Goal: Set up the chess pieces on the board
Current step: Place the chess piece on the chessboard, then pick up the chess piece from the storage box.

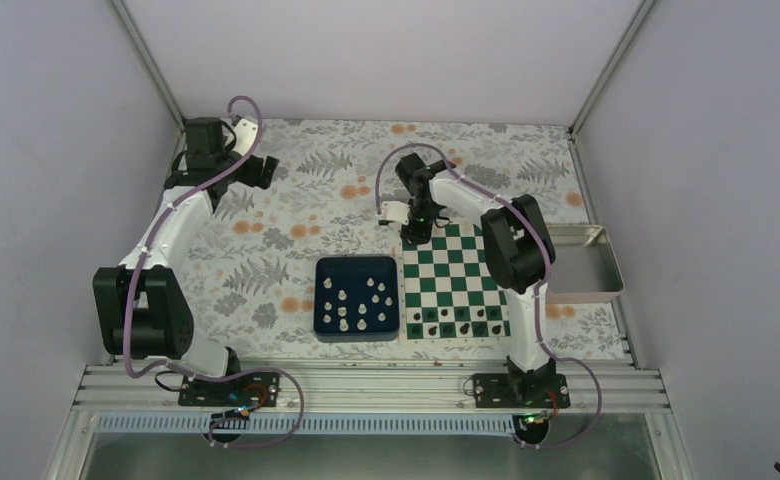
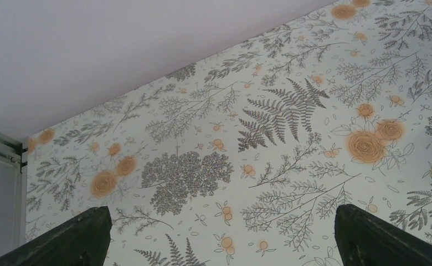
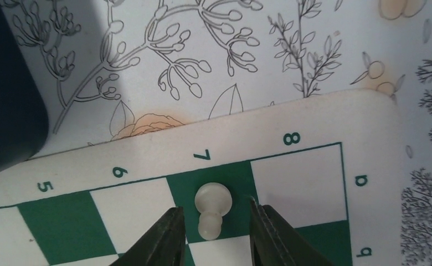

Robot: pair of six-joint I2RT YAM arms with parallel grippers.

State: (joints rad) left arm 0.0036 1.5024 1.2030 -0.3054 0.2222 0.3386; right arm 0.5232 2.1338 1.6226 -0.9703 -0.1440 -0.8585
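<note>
right tool [image 3: 216, 210] jaws apart astride white pawn [image 3: 212, 200], not touching | left tool [image 2: 222, 221] spread wide, empty | I rate pawn light, hard, slick, tippy; pinch at neck

white-and-black arms [image 1: 171, 225], purple cables [image 1: 244, 98]

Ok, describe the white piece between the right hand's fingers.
A tiny pale, plastic-looking pawn, round head over a narrower neck, sits on the dark green square under the 7 in the edge row of the board. The fingers of the right hand flank it with gaps either side. Upright or not is unclear.
</note>
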